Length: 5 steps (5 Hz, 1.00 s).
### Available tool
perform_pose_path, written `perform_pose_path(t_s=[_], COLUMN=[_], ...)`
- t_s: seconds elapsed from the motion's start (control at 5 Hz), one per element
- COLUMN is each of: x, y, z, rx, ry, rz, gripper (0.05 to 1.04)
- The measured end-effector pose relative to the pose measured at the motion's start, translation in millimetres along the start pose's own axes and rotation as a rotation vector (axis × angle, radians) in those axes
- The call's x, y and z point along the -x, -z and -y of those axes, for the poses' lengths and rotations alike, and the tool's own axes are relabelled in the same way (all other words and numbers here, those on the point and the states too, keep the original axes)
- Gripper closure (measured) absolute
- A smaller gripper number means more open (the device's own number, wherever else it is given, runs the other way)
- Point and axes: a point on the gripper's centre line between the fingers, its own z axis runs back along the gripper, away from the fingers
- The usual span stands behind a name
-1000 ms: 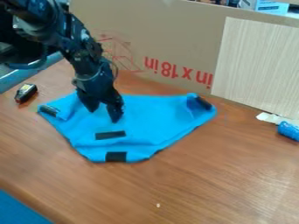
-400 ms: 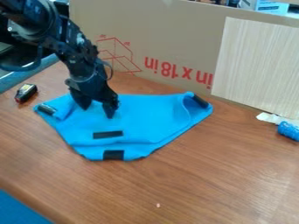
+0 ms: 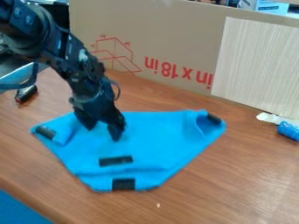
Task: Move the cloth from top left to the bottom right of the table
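Slid nearer the camera with the black gripper, the blue cloth with dark patches lies left of centre on the wooden surface. Arm slants down; fingers spread against cloth, any pinch unclear.

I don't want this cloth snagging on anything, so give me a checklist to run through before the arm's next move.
1. Gripper down at the cloth: ok, at its upper left part.
2. Cloth firmly gripped: cannot tell; the fingers stand apart, and any hold between them is unclear.
3. Cloth lying flat: not ok, the left and right corners are folded or curled.
4. Cloth apart from the small black object at upper left: ok.
5. Cloth apart from the blue roll at the right edge: ok.
6. Cloth at the table's bottom right: not ok, it lies left of there.
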Motion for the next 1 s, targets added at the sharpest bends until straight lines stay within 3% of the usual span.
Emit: perform_pose_path(t_s=[0.6,0.8,1.0], x=[21,15,-5], y=[-11,-13,-36], z=[27,22,20], rx=[-0.054,-0.085,-0.078], ry=[-0.125,-0.14,-0.178], rz=[0.021,0.061,0.127], gripper=[0.085,0.084,0.084])
